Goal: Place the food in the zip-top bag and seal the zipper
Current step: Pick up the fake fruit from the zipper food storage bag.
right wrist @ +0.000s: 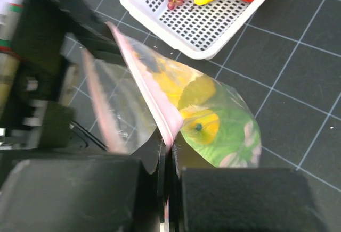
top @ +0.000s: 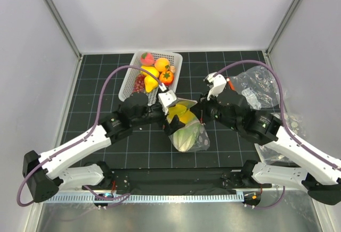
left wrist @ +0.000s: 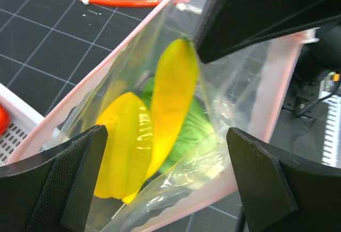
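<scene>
Bag: your dotted clear zip-top bag point(top: 187, 133) held up over mid-table, holding yellow plastic banana point(left wrist: 173, 99), green leafy cabbage point(left wrist: 189, 131).
Todo: fruits point(top: 161, 64) in white basket point(top: 127, 85) waiting, pink zipper point(right wrist: 146, 96) gaping.
Grippers: right gripper point(right wrist: 168, 152) pinching zipper, left gripper point(left wrist: 165, 157) spread.

Right wrist view: the white basket point(right wrist: 224, 30) runs off the top edge; the left arm point(right wrist: 40, 72) at the left is blurred.

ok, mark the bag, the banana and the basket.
bag point(top: 197, 139): top view, lower clear part.
banana point(left wrist: 173, 99): left wrist view, middle of its body.
basket point(right wrist: 205, 30): right wrist view, bare mesh floor.
</scene>
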Robot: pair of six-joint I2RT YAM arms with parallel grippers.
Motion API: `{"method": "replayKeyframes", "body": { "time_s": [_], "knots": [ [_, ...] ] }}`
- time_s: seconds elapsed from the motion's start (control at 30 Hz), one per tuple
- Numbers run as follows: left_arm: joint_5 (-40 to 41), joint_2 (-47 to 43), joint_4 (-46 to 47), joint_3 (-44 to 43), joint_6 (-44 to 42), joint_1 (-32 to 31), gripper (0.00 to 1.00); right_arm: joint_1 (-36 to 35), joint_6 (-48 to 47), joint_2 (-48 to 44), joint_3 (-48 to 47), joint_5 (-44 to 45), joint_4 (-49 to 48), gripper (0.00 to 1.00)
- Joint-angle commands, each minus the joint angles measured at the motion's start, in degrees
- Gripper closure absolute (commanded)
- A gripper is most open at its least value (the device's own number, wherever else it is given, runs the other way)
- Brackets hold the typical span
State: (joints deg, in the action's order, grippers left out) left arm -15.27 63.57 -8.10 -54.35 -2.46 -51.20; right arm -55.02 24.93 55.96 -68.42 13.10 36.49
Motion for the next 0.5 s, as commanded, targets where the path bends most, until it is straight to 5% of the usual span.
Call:
{"method": "replayKeyframes", "body": {
  "time_s": [0.0,0.47],
  "knots": [
    [0.06,-5.20,-2.98,-0.76,5.61,0.31,0.00,0.01,-2.34,-2.35,1.09,3.68,-5.55,0.99],
    [27.38,-22.79,4.32,10.31,11.95,0.14,0.00,0.09,-8.76,-3.41,6.54,3.95,-7.48,0.99]
  ]
}}
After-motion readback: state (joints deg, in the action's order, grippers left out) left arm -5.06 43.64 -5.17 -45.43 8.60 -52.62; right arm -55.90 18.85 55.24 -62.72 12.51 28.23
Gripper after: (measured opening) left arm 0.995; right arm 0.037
